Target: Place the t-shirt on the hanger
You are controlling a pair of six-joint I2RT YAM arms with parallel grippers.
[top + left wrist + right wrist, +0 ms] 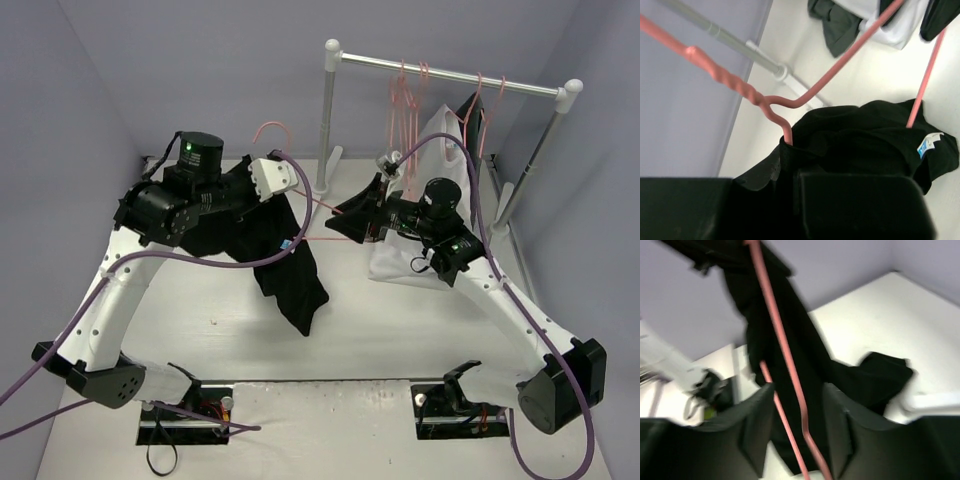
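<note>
Left pincer (276, 190): shut on t-shirt (287, 272), tips hidden | right pincer (797, 407): parted around blurred hanger (781, 345)

Two arms (100, 300); one t-shirt (285, 270); one white garment (400, 265); one rack (450, 75)

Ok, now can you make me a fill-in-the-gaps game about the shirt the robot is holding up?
The t-shirt hanging in the air is ___ all over.
The wire hanger poking out of it is ___.
The little tag on the t-shirt is white and ___.
Missing words: black, pink, blue.
</note>
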